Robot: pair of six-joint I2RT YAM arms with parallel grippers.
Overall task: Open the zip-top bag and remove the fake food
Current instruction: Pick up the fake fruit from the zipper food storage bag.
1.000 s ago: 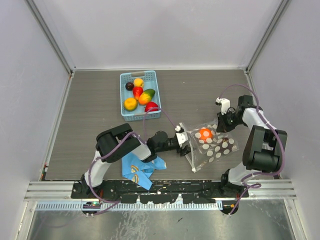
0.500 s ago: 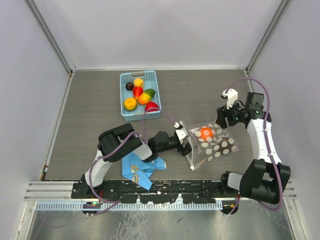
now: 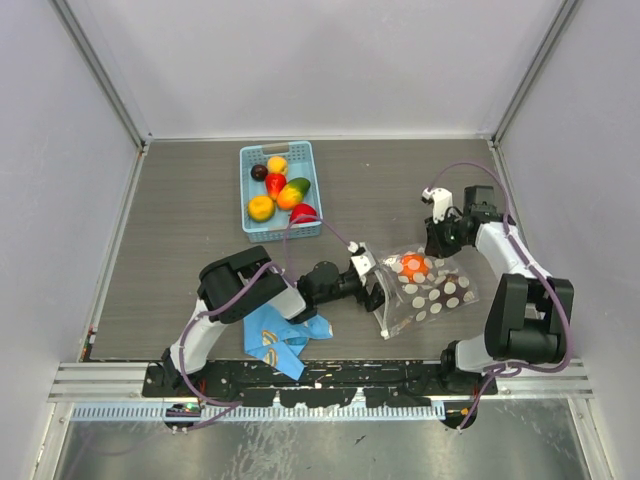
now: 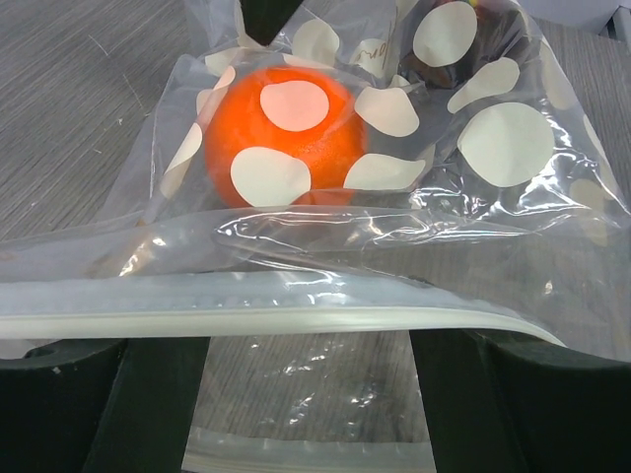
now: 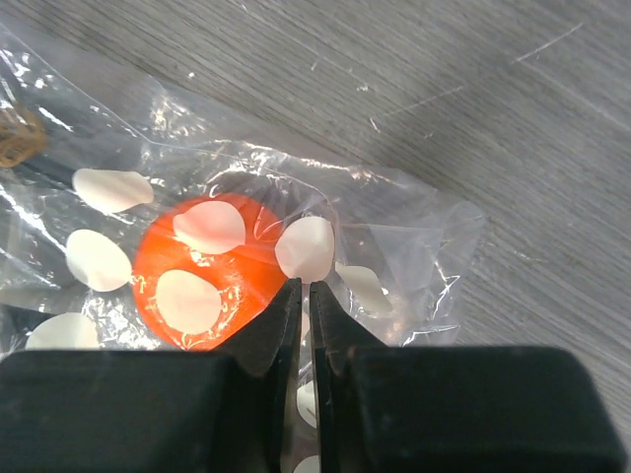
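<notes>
The zip-top bag (image 3: 428, 292) lies flat at the right front, clear with white dots, its white zip strip (image 4: 296, 320) facing my left gripper. An orange fake fruit (image 3: 410, 266) sits inside it and shows in both wrist views (image 4: 286, 133) (image 5: 202, 286). A dark piece (image 4: 439, 69) lies deeper in the bag. My left gripper (image 3: 378, 290) is open at the bag's mouth. Its fingers (image 4: 99, 404) stand wide apart under the upper zip lip. My right gripper (image 3: 437, 247) is at the bag's far edge, its jaws closed and empty above the plastic film (image 5: 308, 296) beside the orange fruit.
A light blue basket (image 3: 246, 195) at the back left holds several fake fruits; a red one (image 3: 303, 213) sits at its front right corner. A blue printed cloth (image 3: 283, 340) lies by the left arm's base. Walls close in on both sides.
My right arm swung up and out, then came back, and its gripper now sits slightly further left over the bag's far edge. My left gripper stayed about where it was.
</notes>
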